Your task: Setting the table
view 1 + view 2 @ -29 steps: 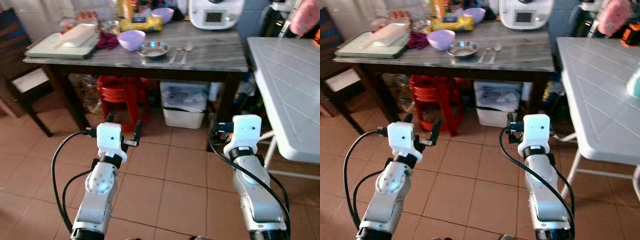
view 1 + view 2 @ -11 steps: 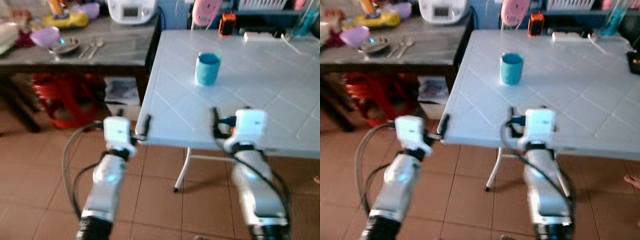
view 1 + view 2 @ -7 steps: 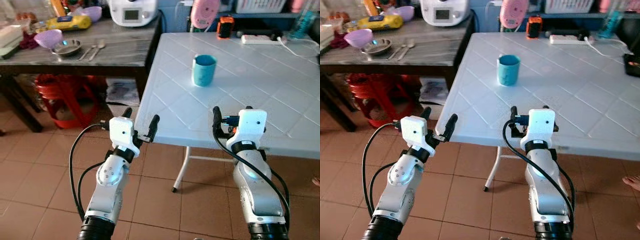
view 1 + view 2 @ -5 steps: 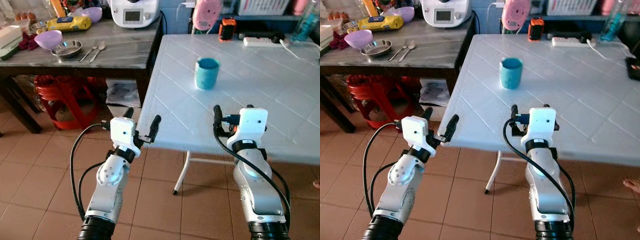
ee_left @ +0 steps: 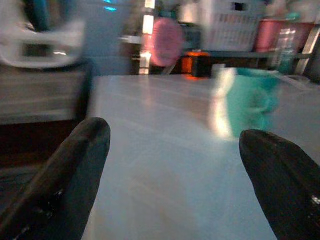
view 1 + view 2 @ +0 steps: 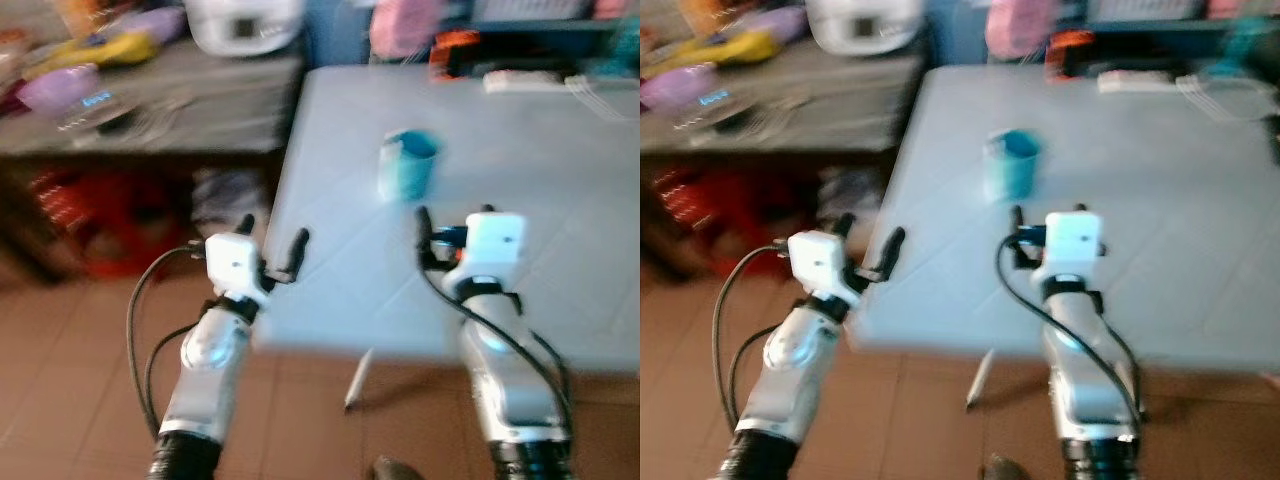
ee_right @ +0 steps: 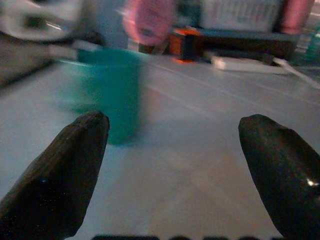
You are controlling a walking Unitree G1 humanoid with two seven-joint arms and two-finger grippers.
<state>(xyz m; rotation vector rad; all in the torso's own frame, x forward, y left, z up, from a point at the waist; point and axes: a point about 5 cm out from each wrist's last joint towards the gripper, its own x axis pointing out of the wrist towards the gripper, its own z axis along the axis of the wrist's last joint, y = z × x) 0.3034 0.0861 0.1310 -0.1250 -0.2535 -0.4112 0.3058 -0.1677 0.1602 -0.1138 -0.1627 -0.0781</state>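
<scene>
The pictures are blurred. A teal cup (image 6: 408, 165) stands upright on the white folding table (image 6: 570, 190), towards its left side. My left gripper (image 6: 272, 236) is open and empty, held just off the table's near left corner. My right gripper (image 6: 454, 216) is open and empty over the table top, a short way in front of the cup (image 7: 112, 92). In the left wrist view the cup (image 5: 247, 102) sits ahead, nearer one finger (image 5: 277, 175). A purple bowl (image 6: 55, 85) and cutlery lie on the dark side table (image 6: 200, 115) at the left.
A white kitchen appliance (image 6: 240, 20) and a yellow packet (image 6: 115, 45) stand at the back of the side table. A red stool (image 6: 110, 215) is under it. A power strip (image 6: 540, 80) and an orange item (image 6: 455, 50) lie along the white table's far edge.
The whole view has shifted and blurred, so the camera moved. Both grippers stay open and empty in about the same pose. The cup has not been touched.
</scene>
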